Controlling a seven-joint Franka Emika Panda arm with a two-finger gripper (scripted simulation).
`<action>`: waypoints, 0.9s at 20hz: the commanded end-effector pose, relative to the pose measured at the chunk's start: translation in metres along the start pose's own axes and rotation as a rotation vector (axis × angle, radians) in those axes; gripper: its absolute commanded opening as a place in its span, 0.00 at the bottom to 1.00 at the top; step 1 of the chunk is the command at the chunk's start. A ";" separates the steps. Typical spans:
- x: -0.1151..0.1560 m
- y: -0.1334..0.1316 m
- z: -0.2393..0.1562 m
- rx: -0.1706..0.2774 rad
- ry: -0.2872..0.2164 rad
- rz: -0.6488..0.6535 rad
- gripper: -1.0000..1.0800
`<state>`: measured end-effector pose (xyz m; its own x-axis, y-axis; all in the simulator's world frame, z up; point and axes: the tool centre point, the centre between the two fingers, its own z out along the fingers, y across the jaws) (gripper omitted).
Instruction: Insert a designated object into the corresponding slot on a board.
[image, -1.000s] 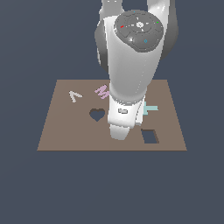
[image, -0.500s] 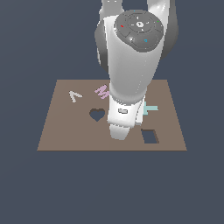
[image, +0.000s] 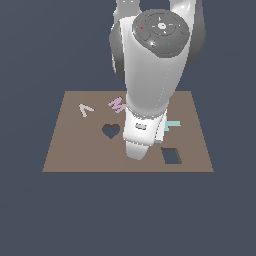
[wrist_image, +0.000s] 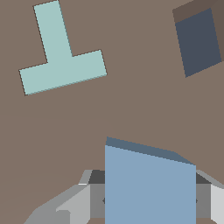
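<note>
Grey fingers (wrist_image: 65, 205) of the gripper (wrist_image: 148, 201) show in the wrist view on either side of the light-blue square tile (wrist_image: 149, 186), pinching it between them so that the tile stands up off the brown board (wrist_image: 109, 109) with its flat face toward the camera and a thin darker top edge visible. In the exterior view the gripper itself is hidden behind the white lower end of the arm (image: 145, 135), which comes down over the middle of the board (image: 70, 150), so the tile cannot be seen there. Beyond the held tile, the wrist view shows the teal T piece (wrist_image: 61, 57) lying flat on the board and, well apart from it, the dark rectangular slot (wrist_image: 199, 41), its floor a darker blue-grey with a brown inner wall along one edge; the tile is not over the slot. In the exterior view the slot (image: 171, 155) lies just to the exterior view's right of the arm's lower end, near the board's front edge, with the T piece (image: 171, 124) peeking out behind it. On the exterior view's left of the arm sits the dark heart-shaped cutout (image: 111, 131), and farther back lie the pink M piece (image: 117, 104) and a pale V-shaped piece (image: 86, 109), both flat on the board.
</note>
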<state>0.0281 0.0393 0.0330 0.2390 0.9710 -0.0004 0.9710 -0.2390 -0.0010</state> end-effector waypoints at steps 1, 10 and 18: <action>0.002 0.000 0.000 -0.001 0.000 0.019 0.00; 0.018 -0.002 -0.001 -0.001 0.000 0.166 0.00; 0.042 0.001 -0.003 -0.001 0.001 0.388 0.00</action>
<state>0.0371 0.0749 0.0353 0.5493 0.8356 -0.0003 0.8356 -0.5493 -0.0006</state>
